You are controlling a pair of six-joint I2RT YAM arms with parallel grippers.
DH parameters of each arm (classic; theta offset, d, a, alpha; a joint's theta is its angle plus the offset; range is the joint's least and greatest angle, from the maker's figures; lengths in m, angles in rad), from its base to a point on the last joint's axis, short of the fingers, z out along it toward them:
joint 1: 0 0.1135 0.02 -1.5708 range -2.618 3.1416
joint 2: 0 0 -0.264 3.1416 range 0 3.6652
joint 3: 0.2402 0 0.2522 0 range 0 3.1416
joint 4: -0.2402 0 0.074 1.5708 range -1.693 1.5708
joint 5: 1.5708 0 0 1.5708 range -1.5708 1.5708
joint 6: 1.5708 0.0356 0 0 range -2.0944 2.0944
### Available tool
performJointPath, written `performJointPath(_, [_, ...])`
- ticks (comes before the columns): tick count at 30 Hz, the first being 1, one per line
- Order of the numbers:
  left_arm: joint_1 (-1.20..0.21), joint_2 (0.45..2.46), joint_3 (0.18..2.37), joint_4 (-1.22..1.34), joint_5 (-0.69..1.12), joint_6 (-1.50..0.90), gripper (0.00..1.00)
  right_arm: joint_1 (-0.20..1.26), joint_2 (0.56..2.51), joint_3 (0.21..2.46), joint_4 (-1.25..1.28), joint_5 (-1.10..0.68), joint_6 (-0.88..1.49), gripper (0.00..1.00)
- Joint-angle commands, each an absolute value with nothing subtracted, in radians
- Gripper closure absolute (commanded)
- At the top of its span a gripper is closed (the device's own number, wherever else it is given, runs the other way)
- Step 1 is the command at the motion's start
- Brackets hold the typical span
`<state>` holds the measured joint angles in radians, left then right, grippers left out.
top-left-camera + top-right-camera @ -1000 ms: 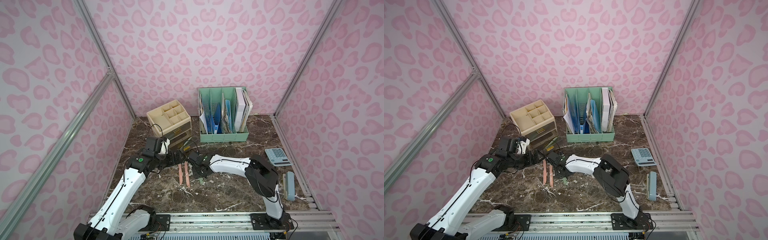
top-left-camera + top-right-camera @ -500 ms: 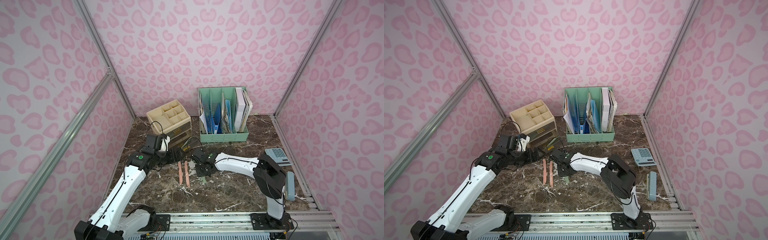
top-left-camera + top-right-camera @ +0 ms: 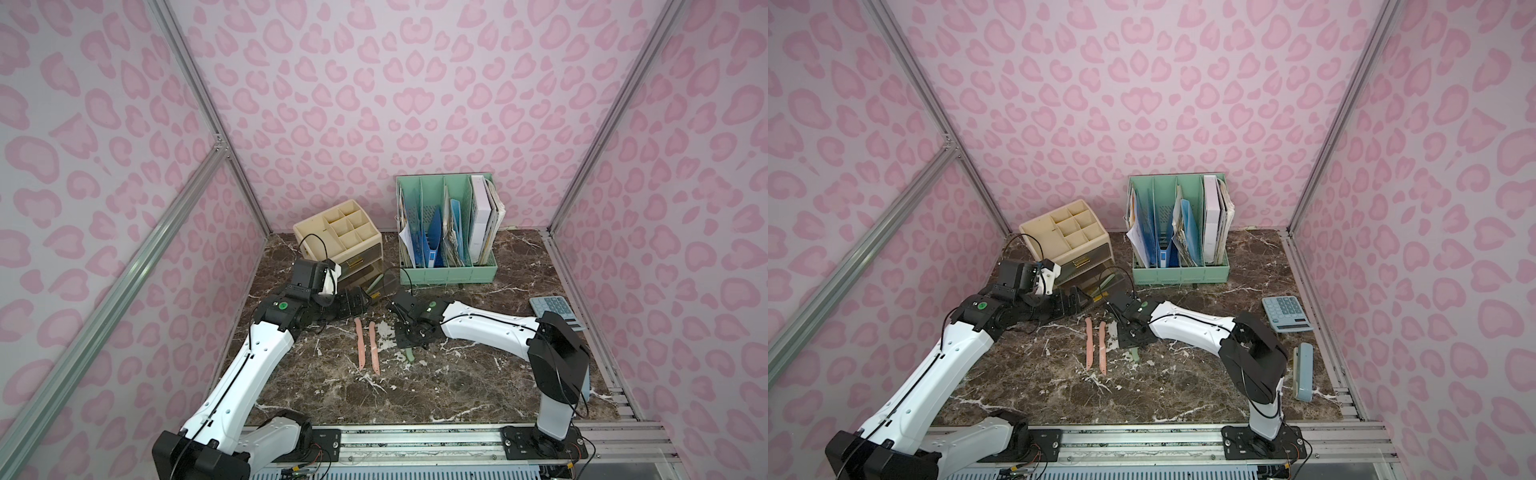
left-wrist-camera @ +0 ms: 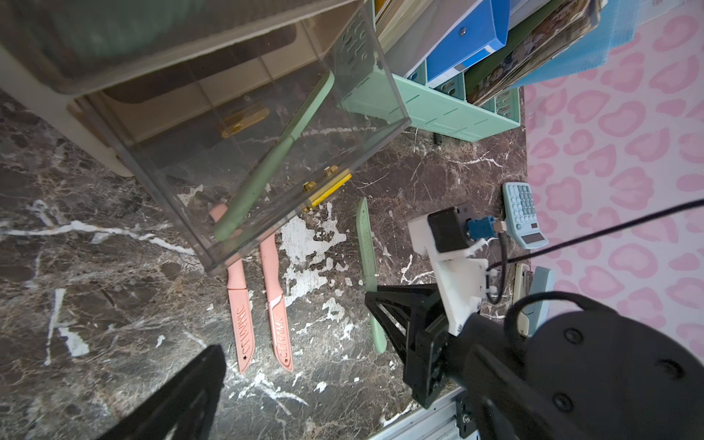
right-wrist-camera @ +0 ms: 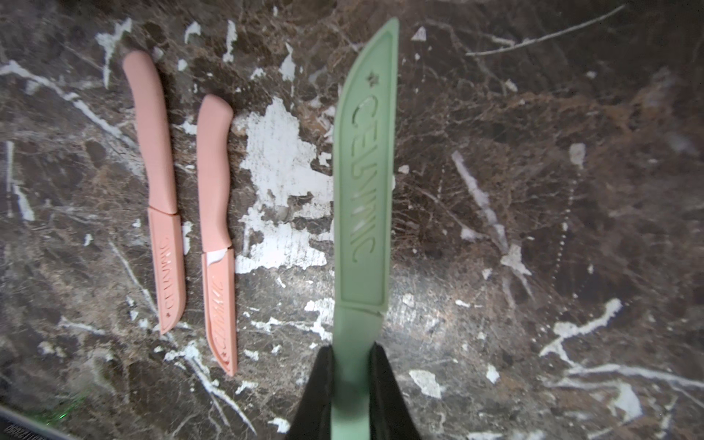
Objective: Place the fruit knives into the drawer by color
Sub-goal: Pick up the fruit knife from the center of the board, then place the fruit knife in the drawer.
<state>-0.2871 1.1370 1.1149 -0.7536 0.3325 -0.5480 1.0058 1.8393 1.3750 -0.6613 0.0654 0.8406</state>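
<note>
Sage green plastic fills the right wrist view: one green fruit knife (image 5: 362, 190), its sheath lettered CERAMIC, is pinched on the handle just behind the sheath by the right gripper (image 5: 352, 383), whose jaws are clenched on it. We cannot tell whether this knife rests on the marble tabletop (image 3: 457, 374) or hangs just above it. In both top views the gripper and wrist cover nearly all of it, and only the handle end pokes out at 6 o'clock.

Just at 9 o'clock of it lie the two pink fruit knives (image 3: 360, 345), side by side, close but apart, flat near the tabletop's centre. In the left wrist view their handle ends pass under the clear drawer (image 4: 266, 160) and show only dimly through it. That drawer stands pulled out of the cream organiser (image 3: 336, 228) at 11 o'clock. A second green knife (image 4: 274, 152) lies slantwise inside it. Behind the drawer front above, we see a blurred greenish shape that we cannot identify.

Our left gripper (image 3: 356, 304) hovers beside the drawer's front, released and wide, with nothing between its jaws. Its own wrist view shows two dark fingers (image 4: 183, 400).

At 12 o'clock stands the mint file rack (image 3: 449, 270). The calculator (image 3: 1285, 313) lies at 3 o'clock and the pale blue stapler (image 3: 1303, 370) at 4 o'clock. In a top view the right arm hides most of the stapler.
</note>
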Motion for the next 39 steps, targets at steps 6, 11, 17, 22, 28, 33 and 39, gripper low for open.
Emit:
performJointPath(6, [-0.286,1.182,1.198,-0.77,0.301,-0.5,0.01,0.975,1.743,1.383,-0.667,0.013,0.888,1.0])
performJointPath(11, [-0.285,1.205,1.244,-0.776,0.296,-0.494,0.01,0.959,1.698,1.422,-0.682,0.003,0.896,1.0])
performJointPath(17, [-0.28,1.228,1.307,-0.795,0.27,-0.486,0.01,0.928,1.671,1.482,-0.696,-0.018,0.912,1.0])
performJointPath(22, [-0.275,1.251,1.353,-0.798,0.265,-0.482,0.01,0.9,1.67,1.531,-0.679,-0.053,0.931,1.0])
performJointPath(28, [-0.256,1.29,1.424,-0.807,0.247,-0.457,0.01,0.876,1.727,1.63,-0.638,-0.119,0.95,1.0])
performJointPath(33, [-0.245,1.321,1.47,-0.801,0.25,-0.457,0.01,0.86,1.796,1.708,-0.593,-0.197,0.994,1.0])
performJointPath(39, [-0.233,1.338,1.5,-0.801,0.25,-0.453,0.01,0.842,1.843,1.737,-0.52,-0.293,1.118,1.0])
